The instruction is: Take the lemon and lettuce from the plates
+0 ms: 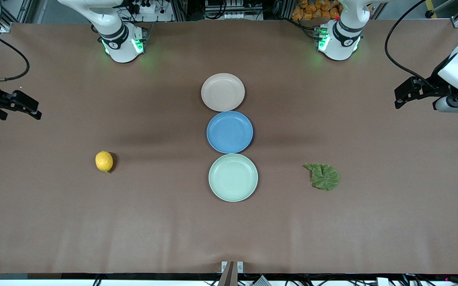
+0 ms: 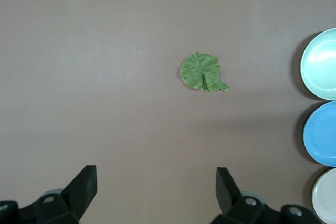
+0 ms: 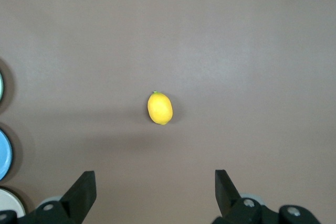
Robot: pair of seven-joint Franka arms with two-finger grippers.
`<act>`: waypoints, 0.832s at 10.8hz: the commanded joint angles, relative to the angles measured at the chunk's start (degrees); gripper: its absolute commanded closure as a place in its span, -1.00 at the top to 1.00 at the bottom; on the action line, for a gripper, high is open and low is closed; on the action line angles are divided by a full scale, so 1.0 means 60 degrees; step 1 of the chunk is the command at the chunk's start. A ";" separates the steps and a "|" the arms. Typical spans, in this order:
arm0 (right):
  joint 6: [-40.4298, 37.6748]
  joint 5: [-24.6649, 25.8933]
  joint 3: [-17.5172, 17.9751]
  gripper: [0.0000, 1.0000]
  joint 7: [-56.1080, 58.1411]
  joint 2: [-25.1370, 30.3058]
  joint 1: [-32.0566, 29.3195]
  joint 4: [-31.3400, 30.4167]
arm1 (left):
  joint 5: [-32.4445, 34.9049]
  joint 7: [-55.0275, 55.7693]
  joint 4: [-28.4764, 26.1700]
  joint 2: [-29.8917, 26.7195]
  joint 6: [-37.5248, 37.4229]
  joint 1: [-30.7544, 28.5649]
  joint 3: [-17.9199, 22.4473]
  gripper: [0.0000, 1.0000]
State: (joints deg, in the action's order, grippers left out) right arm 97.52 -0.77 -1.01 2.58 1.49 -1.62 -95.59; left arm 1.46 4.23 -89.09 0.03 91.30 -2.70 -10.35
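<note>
You have one brown surface (image 1: 54,222). Three bare plates (image 1: 233,177) in a row at its middle. Left claw (image 1: 406,95) and right claw (image 1: 24,106), both released, aloft at the ends. Lettuce (image 1: 323,177) and lemon (image 1: 104,161) lie directly on the surface, well apart from the plates.

My left gripper (image 1: 399,99) hangs with fingers wide apart over the table (image 1: 54,222) at its own end, and my right gripper (image 1: 34,110) does the same at its end. The lettuce (image 1: 322,177) lies flat on bare table with room all round it. So does the lemon (image 1: 104,161). Three plates sit touching in a row down the middle: beige-pink plate (image 1: 223,92), blue plate (image 1: 229,132), mint plate (image 1: 233,177). They are well apart from both.
</note>
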 commanded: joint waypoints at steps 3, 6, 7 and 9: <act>-0.0565 -0.0122 0.0052 1.00 -0.0036 -0.0175 -0.0183 0.0463 | -0.0111 -0.0237 -0.0138 -0.0065 0.0150 -0.0136 0.0040 1.00; -0.0565 -0.0077 0.0067 1.00 -0.0020 -0.0175 -0.0169 0.0448 | -0.0111 -0.0222 -0.0050 0.0024 0.0165 -0.0136 0.0040 1.00; -0.0536 -0.0063 0.0067 1.00 -0.0020 -0.0175 -0.0154 0.0463 | -0.0111 -0.0222 -0.0064 0.0024 0.0165 -0.0107 0.0040 1.00; -0.0536 -0.0077 0.0081 1.00 -0.0020 -0.0175 -0.0140 0.0448 | -0.0111 -0.0222 -0.0050 0.0039 0.0194 -0.0136 0.0040 1.00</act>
State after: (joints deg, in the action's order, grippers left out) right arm 95.35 -0.92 -1.14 2.58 1.18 -1.85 -94.46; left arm 1.46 4.23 -89.12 0.49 91.74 -3.11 -10.11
